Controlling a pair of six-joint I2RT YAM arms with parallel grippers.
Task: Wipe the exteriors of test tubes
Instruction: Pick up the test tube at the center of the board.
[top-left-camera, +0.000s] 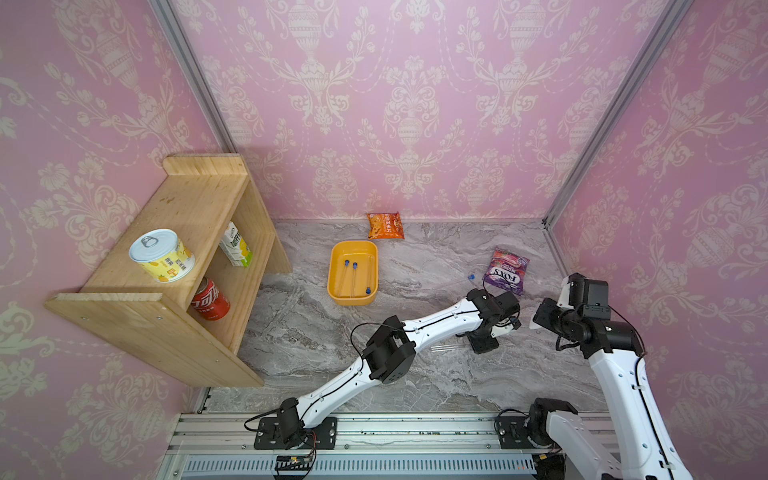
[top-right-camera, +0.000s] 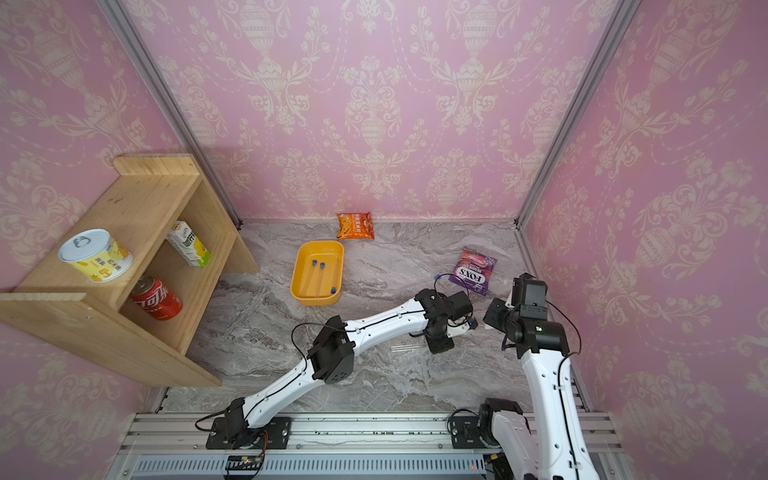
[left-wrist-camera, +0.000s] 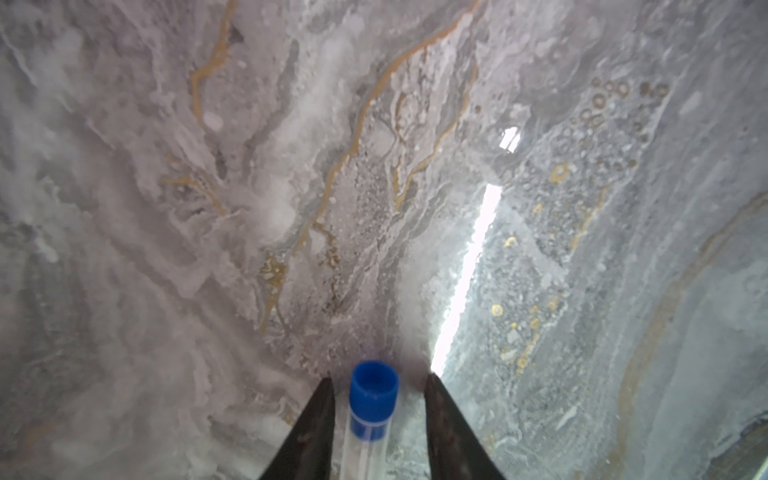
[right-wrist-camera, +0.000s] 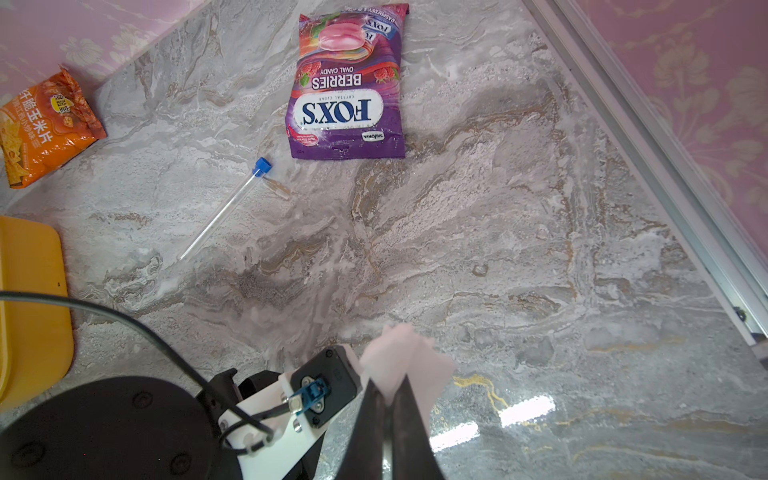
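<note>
Three test tubes (top-left-camera: 353, 276) with blue caps lie in the yellow tray (top-left-camera: 332, 270). Another test tube (right-wrist-camera: 224, 212) lies loose on the marble table beside the purple candy bag. A further test tube (left-wrist-camera: 372, 399) lies between the fingers of my left gripper (left-wrist-camera: 379, 376), which points down at the table. The jaws are open, with a gap on each side of the blue cap. In both top views its clear end (top-left-camera: 446, 347) sticks out to the left of the left gripper (top-left-camera: 484, 345). My right gripper (right-wrist-camera: 388, 390) hovers just right of the left wrist, shut on a white wipe (right-wrist-camera: 409, 361).
A wooden shelf (top-left-camera: 166, 270) at the left holds a tin, a carton and a red cola can. An orange snack bag (top-left-camera: 385, 225) lies by the back wall. The purple candy bag (top-left-camera: 505, 271) lies behind the grippers. Pink walls close three sides.
</note>
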